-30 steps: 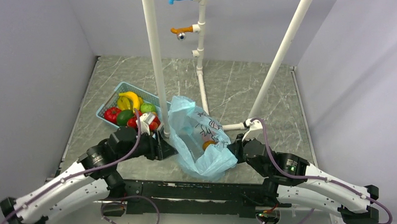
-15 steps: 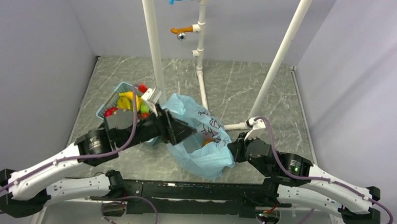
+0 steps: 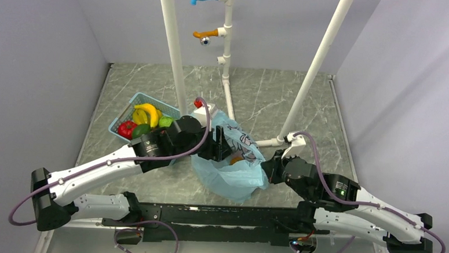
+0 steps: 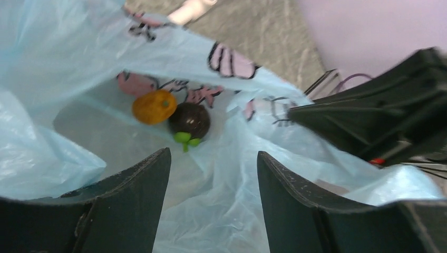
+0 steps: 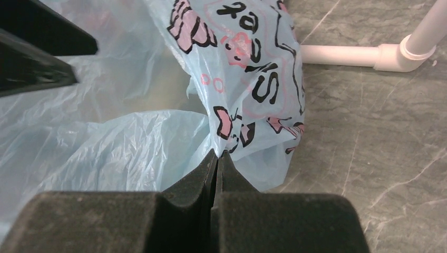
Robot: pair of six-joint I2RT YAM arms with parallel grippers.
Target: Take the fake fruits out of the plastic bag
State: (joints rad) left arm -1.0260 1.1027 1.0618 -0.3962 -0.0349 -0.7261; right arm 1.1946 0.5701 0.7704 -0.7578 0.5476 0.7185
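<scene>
The light-blue plastic bag (image 3: 231, 176) lies at the middle of the table with its mouth held up. Inside it I see two fake fruits, an orange one (image 4: 153, 106) and a dark brown one with green leaves (image 4: 190, 120). The orange one also shows from above (image 3: 236, 159). My left gripper (image 4: 213, 155) is open and empty at the bag's mouth (image 3: 225, 150), a little short of these two. My right gripper (image 5: 217, 155) is shut on the bag's right edge (image 3: 266, 168).
A blue basket (image 3: 116, 124) at the left holds yellow bananas (image 3: 146, 112), a red fruit (image 3: 127, 128) and green ones (image 3: 141, 130). White pipe posts (image 3: 176, 60) (image 3: 315, 67) rise behind the bag, with a floor pipe (image 5: 342, 52) just to its right.
My left arm has swung right from the basket to the bag, and its open gripper now points into the bag's mouth. The right gripper kept its hold on the bag's edge.
</scene>
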